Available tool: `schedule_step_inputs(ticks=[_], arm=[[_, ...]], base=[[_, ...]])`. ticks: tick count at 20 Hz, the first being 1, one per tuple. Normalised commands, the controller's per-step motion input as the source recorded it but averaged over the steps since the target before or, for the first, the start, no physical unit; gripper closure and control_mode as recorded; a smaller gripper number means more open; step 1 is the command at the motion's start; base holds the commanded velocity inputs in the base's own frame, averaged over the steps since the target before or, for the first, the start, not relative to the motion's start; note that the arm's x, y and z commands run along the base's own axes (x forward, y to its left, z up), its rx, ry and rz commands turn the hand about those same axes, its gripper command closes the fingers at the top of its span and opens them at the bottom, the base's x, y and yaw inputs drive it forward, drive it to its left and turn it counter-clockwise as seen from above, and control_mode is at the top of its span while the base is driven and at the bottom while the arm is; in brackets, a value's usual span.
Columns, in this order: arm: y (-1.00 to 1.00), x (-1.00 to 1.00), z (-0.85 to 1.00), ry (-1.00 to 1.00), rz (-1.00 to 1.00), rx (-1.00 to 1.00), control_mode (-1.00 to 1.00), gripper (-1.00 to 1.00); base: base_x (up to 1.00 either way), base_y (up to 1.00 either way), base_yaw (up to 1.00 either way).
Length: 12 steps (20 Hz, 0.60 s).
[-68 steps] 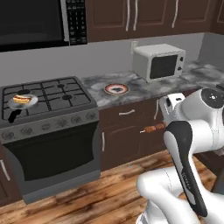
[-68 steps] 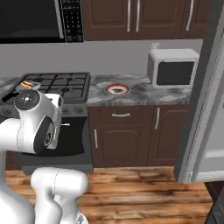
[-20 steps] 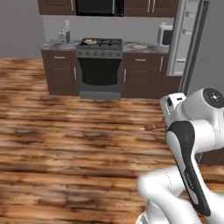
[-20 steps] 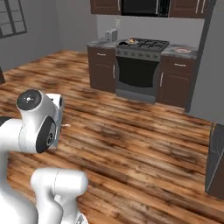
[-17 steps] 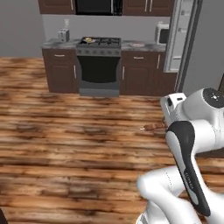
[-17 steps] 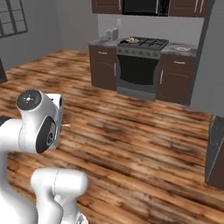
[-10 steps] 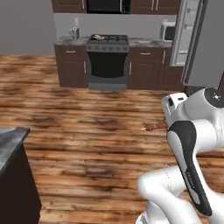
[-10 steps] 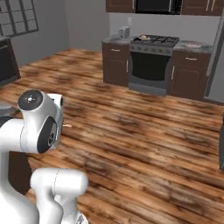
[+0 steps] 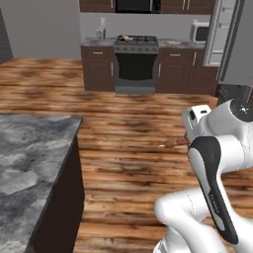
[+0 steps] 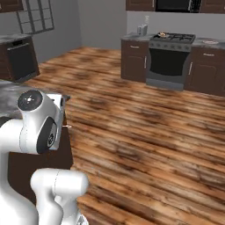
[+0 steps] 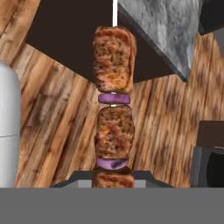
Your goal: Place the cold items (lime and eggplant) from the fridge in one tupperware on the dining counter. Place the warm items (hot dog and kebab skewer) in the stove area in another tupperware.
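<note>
Held item: a kebab skewer (image 11: 113, 109) ran up the middle of the view, its foot clamped in the gripper (image 11: 113, 176), whose jaws closed on the lowest meat chunk.
Skewer makeup: browned meat chunks alternated with thin purple onion slices; a white stick tip rose above the top chunk.
Behind skewer: wooden floor (image 11: 57, 118) lay on both sides.
Beyond skewer tip: a dark cabinet side (image 11: 65, 30) stood under a grey marbled countertop (image 11: 170, 26).

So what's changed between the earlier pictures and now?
The base has driven away from the stove, which now sits far across the wood floor, and a grey marble counter has come into the left base view. The pincer stays shut on the kebab skewer, carried along with it.
</note>
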Motion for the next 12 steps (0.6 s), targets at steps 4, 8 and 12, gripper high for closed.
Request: schedule_step_inputs(ticks=[4,8,12], arm=[[0.0,0.0,0.0,0.0,0.0,0.0,1.0,1.0],[0.0,0.0,0.0,0.0,0.0,0.0,1.0,1.0],[0.0,0.0,0.0,0.0,0.0,0.0,1.0,1.0]], base=[[-1.0,0.9,0.01],[-1.0,0.46,0.08],[-1.0,0.14,0.17]])
